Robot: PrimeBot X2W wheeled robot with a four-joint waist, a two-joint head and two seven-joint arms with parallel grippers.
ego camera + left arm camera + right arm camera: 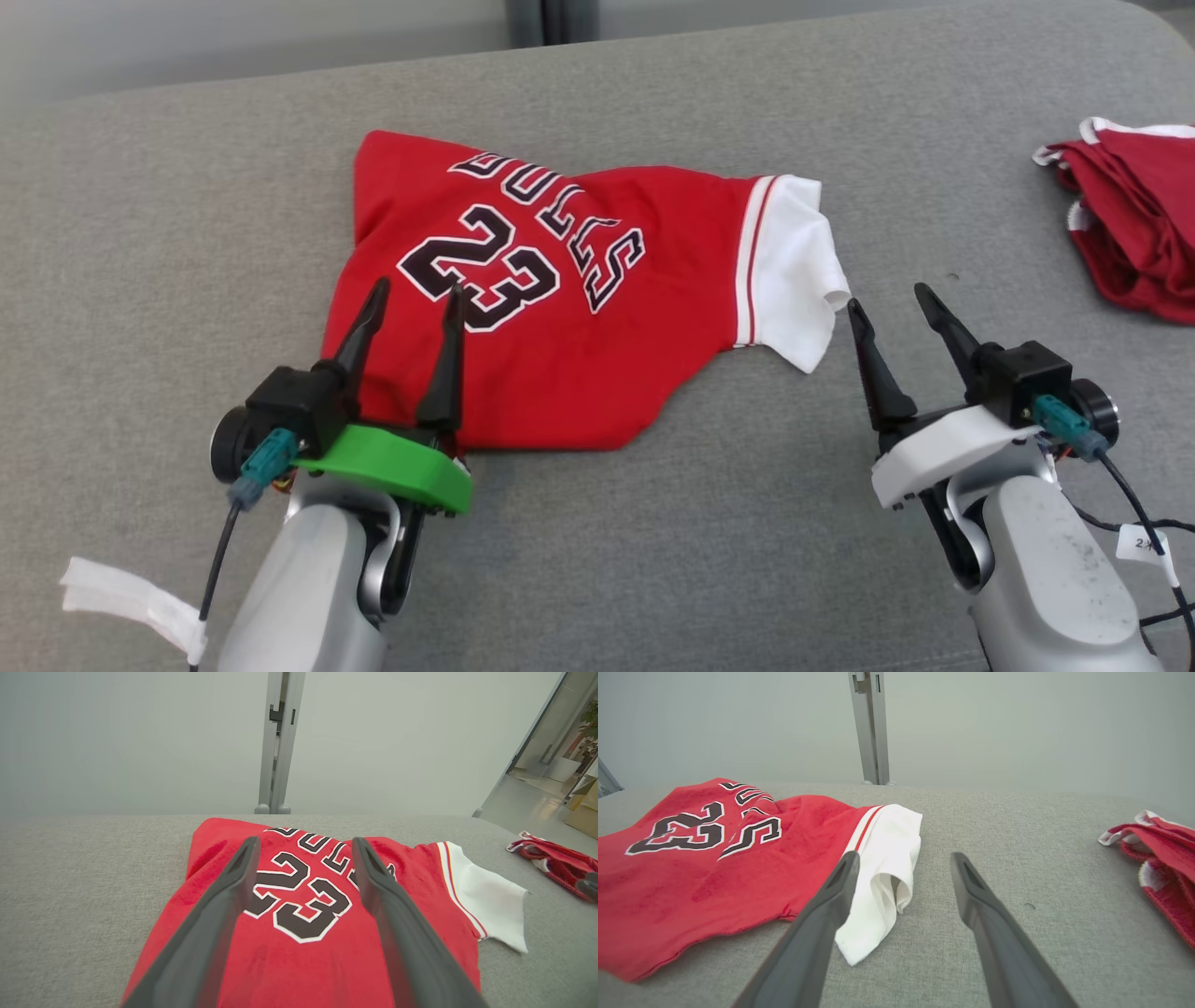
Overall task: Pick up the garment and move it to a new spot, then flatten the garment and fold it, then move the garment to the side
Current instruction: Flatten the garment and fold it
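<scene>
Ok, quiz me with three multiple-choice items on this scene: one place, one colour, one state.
1. Relative to the red fabric number-23 jersey, the crumpled red-and-white cloth pile lies: A) on top; B) robot's right; C) robot's left.
2. The jersey's sleeve is: A) black; B) green; C) white.
3. The left end effector is: A) open above the jersey; B) shut on its hem; C) shut on its sleeve.
B: pile at the head view's right edge. C: sleeve shows white. A: fingers apart, gripping nothing.
</scene>
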